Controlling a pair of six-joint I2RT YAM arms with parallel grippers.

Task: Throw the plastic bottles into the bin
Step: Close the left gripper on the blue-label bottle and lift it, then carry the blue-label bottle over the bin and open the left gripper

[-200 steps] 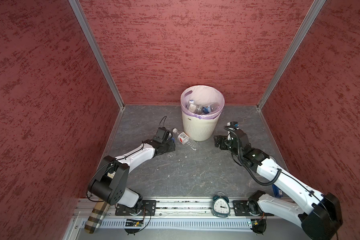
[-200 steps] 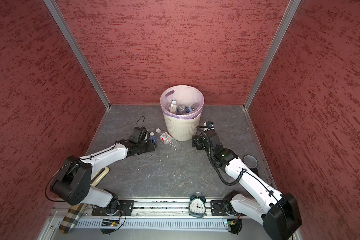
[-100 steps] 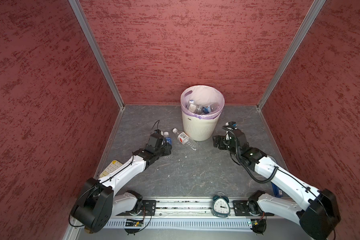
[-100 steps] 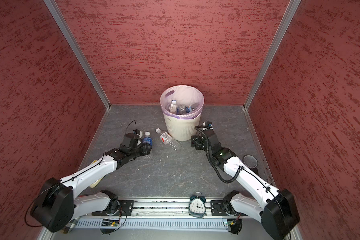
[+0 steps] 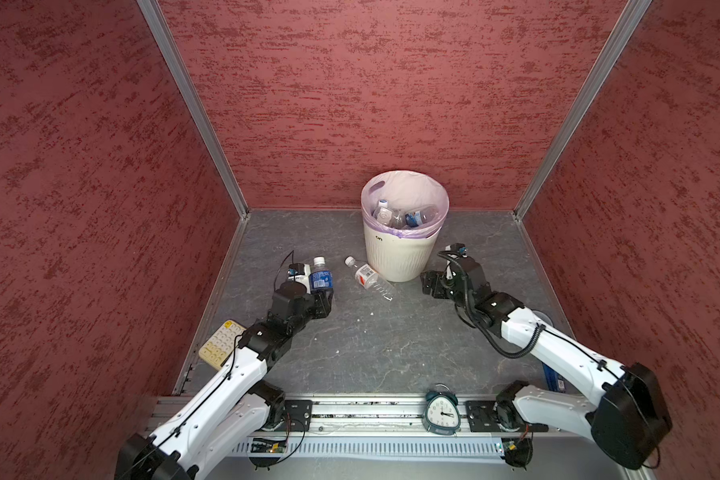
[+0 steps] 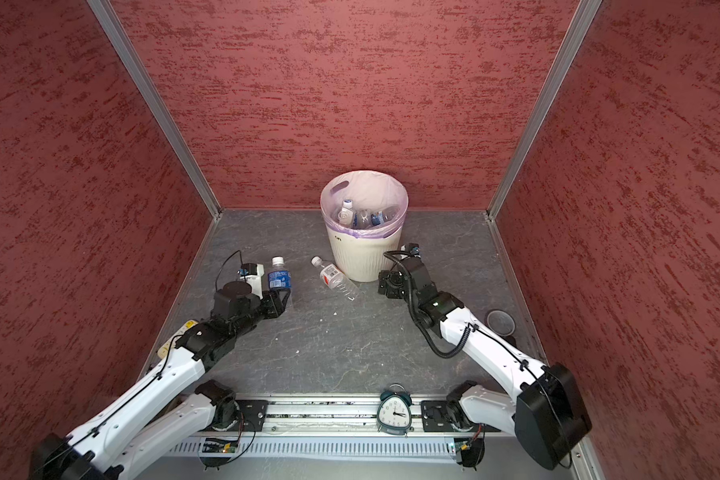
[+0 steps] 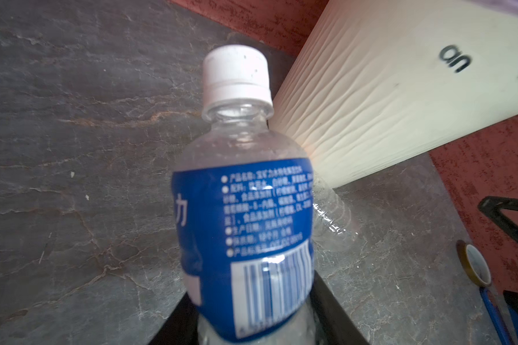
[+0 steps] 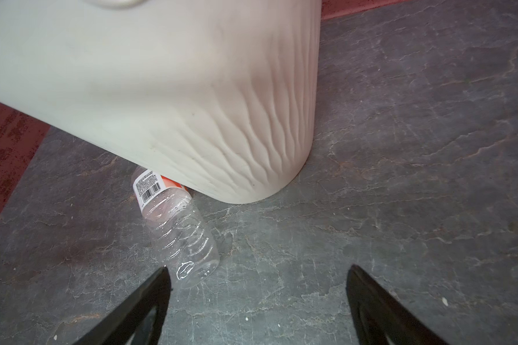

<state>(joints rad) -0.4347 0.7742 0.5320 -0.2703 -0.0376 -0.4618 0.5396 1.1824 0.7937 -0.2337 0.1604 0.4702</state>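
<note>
Blue-label bottle [image 5: 320, 277] clamped low in left gripper [image 5: 324, 296]; may tip out short of bin [image 5: 395, 257]; right gripper [image 8: 258, 268] wide, empty.

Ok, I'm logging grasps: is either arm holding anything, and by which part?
The left gripper holds the blue-label bottle by its lower body; the right gripper has open, empty jaws.

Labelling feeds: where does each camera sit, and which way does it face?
Top views: high over the robot, looking down at the bin; both arms show.
Left wrist: behind the left hand, facing its blue-label bottle; fingers show.
Right wrist: behind the open right hand, facing the bin's base; fingers show.
Wrist views share the lying clear bottle.
</note>
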